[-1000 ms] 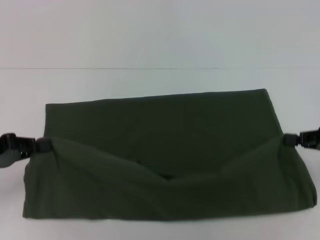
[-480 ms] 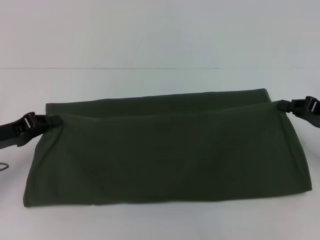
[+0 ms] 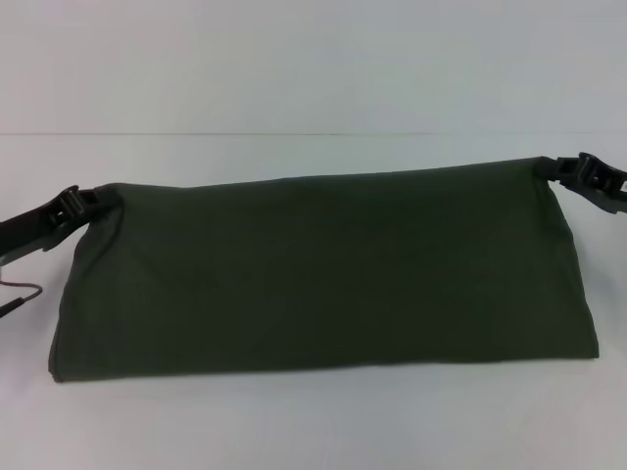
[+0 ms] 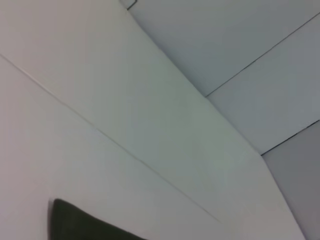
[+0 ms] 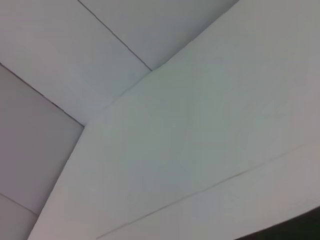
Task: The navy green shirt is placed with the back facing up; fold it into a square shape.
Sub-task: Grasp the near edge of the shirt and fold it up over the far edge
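Pinching both far corners of the dark olive-green soft shirt [image 3: 323, 269] with left gripper [image 3: 90, 201] and right gripper [image 3: 551, 168], keeping the fold edge taut and aligned.

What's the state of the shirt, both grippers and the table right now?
navy green shirt: folded in half, near layer laid over the far one, flat wide rectangle, not yet square.
left gripper: at the shirt's far left corner, jaws shut on the fabric.
right gripper: at the shirt's far right corner, jaws shut on the fabric.
table: white, shirt resting on it.
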Tool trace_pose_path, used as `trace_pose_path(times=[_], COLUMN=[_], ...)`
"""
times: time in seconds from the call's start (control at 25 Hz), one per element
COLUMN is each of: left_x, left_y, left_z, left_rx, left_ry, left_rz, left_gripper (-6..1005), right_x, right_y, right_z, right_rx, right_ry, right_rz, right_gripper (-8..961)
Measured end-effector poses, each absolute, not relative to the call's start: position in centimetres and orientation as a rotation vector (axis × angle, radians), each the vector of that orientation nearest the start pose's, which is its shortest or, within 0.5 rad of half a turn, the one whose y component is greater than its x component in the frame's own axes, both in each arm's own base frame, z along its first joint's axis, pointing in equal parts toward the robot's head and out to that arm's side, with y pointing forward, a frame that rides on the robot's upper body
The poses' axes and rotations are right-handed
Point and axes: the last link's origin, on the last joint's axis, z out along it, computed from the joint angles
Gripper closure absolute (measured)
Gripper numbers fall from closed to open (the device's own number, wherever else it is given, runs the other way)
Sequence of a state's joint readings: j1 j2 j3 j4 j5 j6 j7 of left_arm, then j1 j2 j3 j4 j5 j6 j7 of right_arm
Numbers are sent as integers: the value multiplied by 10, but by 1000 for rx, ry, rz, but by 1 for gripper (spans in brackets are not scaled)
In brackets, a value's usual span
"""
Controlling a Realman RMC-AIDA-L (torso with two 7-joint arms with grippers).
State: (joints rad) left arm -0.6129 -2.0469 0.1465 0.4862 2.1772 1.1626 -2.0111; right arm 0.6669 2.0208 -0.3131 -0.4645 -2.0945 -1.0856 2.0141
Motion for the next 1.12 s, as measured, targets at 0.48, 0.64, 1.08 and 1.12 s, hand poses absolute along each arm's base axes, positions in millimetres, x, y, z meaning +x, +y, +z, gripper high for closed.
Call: trace_pose_path(times=[0.48, 0.64, 1.08, 1.12], left_x=[-323, -319, -316, -316], left_y=[395, 401, 405, 405], left_z=[16, 10, 0, 0], left_rx=[-1710, -1704, -1696, -1695], left_ry=[-1542, -1513, -1497, -1496], left_rz=[-860, -836, -806, -804], left_gripper=[868, 866, 861, 861], right_x=[303, 302, 302, 302], right_y=[420, 421, 427, 427], right_z=[10, 5, 3, 2], right_rx=[-1797, -1781, -1745, -1745], right_ry=[1474, 1465, 1436, 1434], right_rz=[756, 771, 756, 752], right_gripper=[923, 924, 923, 922])
